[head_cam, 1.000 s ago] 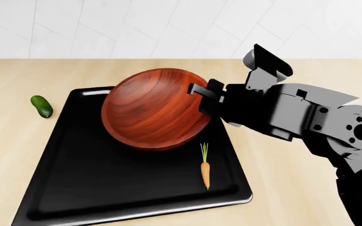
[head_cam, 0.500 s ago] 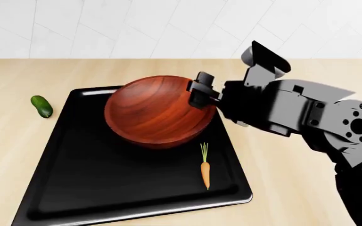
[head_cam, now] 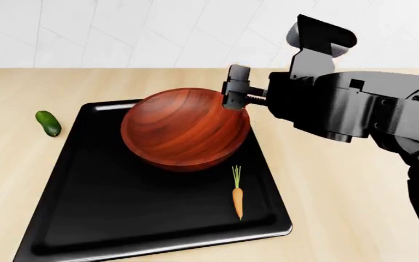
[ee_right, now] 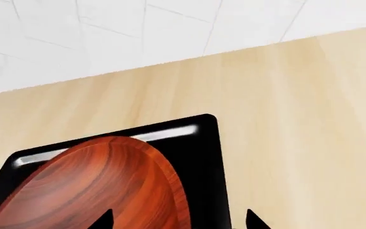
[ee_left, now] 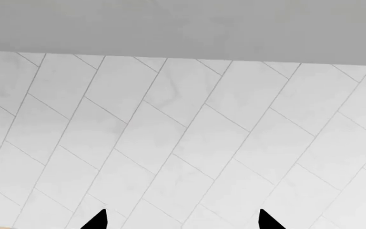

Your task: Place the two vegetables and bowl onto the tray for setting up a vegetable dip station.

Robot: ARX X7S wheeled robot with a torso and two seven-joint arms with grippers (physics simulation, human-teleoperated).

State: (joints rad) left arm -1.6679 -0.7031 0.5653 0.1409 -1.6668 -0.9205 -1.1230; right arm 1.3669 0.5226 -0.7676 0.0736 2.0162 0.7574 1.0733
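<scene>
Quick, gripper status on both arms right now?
Left gripper: jaws open, holding nothing, facing the tiled wall.
Right gripper: jaws open, above the bowl rim, no longer gripping it.

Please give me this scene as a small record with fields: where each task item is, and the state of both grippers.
bowl: on the tray, rim side up
carrot: on the tray, near its right edge
cucumber: on the counter, left of the tray
tray: on the wooden counter
right gripper: open, at the bowl's far right edge
left gripper: open, facing the tiled wall
</scene>
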